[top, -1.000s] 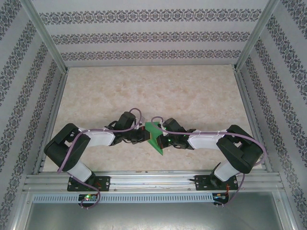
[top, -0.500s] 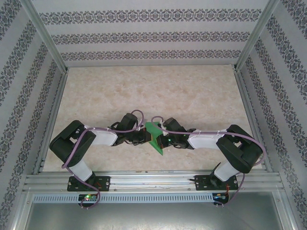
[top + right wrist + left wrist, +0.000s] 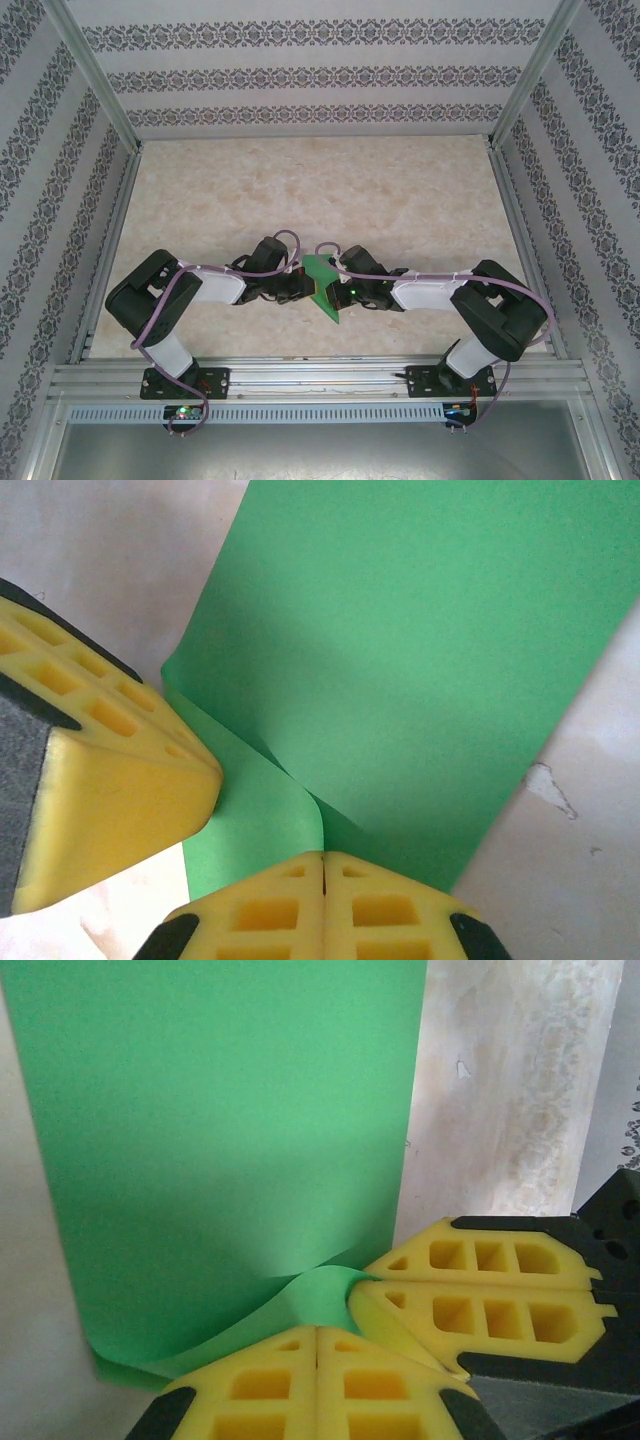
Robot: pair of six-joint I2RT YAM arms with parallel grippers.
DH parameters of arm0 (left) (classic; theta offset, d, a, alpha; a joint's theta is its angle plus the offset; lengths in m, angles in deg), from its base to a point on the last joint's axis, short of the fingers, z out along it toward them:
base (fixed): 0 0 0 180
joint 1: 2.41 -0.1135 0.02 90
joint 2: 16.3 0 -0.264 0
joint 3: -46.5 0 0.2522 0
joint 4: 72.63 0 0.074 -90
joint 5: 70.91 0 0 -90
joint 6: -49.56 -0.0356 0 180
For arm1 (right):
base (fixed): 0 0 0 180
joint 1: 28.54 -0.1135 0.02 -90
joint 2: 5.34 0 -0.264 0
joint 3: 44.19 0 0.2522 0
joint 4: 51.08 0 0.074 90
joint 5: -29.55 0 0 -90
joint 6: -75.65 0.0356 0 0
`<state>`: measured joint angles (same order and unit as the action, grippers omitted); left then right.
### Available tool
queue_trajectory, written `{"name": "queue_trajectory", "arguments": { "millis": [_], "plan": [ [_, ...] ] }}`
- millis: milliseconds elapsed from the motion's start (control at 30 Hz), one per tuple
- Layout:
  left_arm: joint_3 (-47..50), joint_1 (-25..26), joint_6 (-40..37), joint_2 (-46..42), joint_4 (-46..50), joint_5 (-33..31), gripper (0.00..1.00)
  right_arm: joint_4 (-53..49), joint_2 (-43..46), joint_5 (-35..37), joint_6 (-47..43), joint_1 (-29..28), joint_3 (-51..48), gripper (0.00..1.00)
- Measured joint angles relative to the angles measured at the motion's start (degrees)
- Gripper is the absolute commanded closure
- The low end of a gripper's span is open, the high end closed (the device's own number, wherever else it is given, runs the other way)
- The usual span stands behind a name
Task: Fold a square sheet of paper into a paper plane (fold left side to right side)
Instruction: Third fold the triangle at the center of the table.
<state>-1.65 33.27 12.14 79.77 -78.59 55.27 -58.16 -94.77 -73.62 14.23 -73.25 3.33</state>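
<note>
Pale marbled table [image 3: 320,190]. You have the green paper [image 3: 320,272] lying on its front half, partly folded over with one curled fold. Left gripper [image 3: 316,1332] and right gripper [image 3: 322,858]: each has its jaws pressed together, tips meeting at that fold, close beside each other.

- No text, label, brand, number or sign can be read in any of the views.
</note>
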Motion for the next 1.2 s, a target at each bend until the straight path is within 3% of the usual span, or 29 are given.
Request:
{"name": "queue_trajectory", "arguments": {
  "millis": [1200],
  "plan": [
    [0.0, 0.0, -0.9, 0.7, 1.9, -1.7, 1.00, -0.2, -1.1, -1.1, 0.0, 0.4, 1.2, 0.96]
  ]
}}
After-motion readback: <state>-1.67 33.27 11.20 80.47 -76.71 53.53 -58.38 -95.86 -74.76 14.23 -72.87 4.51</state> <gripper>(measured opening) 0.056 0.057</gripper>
